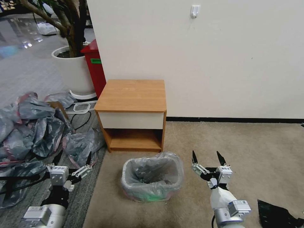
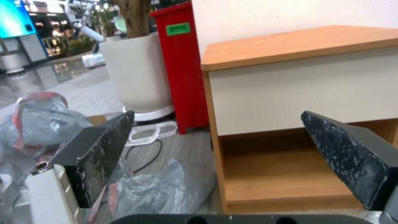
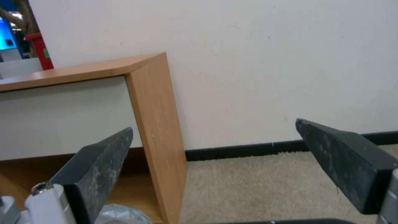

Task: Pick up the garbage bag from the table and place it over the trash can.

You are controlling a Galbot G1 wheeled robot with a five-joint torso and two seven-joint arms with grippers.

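- Grey translucent garbage bag [image 1: 154,175] already lines the trash can [image 1: 139,197] on the carpet, near side of the surface [image 1: 131,95], whose wooden top is bare.
- Left tool [image 1: 89,161] hovers left of the can, right tool [image 1: 208,159] right of it; both are spread and grasp nothing.
- Risk, as a judgement: the far rim looks puffed and loosely seated, so a brushing tool could pull it off.
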